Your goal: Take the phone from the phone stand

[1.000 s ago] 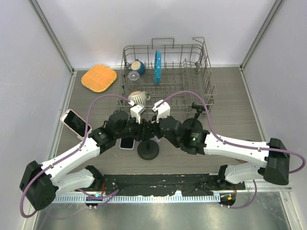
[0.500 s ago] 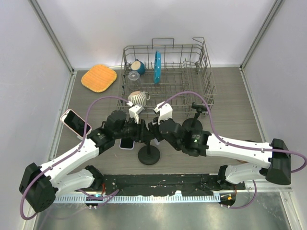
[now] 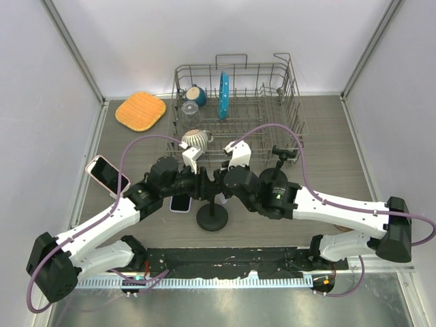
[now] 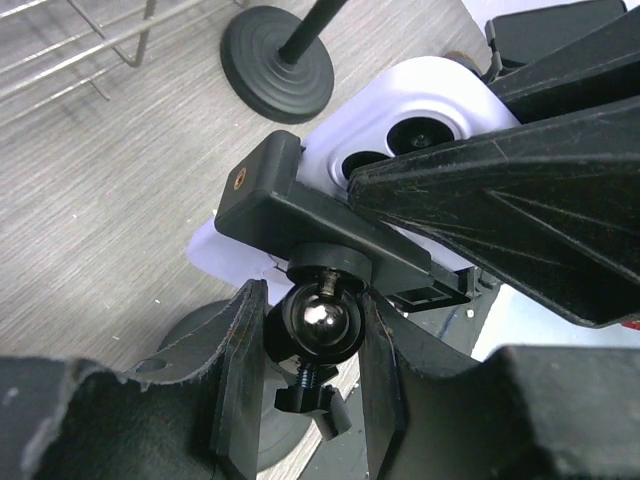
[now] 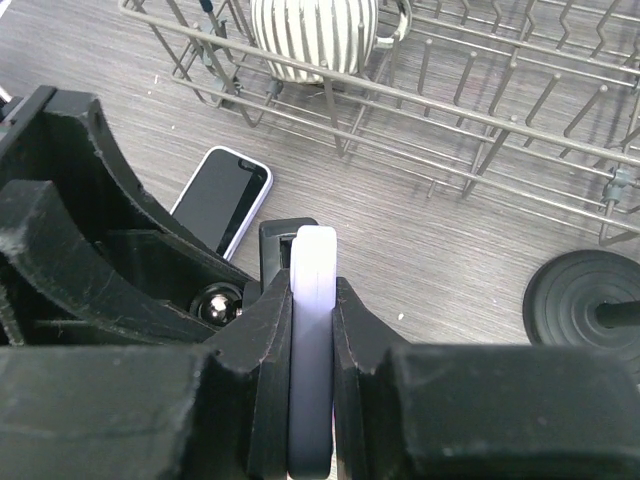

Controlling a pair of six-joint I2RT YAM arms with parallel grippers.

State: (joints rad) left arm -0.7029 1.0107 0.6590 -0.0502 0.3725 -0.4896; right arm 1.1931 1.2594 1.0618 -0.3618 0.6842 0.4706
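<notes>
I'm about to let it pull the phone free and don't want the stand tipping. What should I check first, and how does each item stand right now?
1. Right hand shut on the phone by its front and back: ok.
2. Left hand closed around the stand's ball joint: ok.
3. Phone free of the clamp: not ok, it sits in the clamp.
4. Clamp slack enough to let go: cannot tell.
5. Second phone lying on the table, apart from both hands: ok.
</notes>
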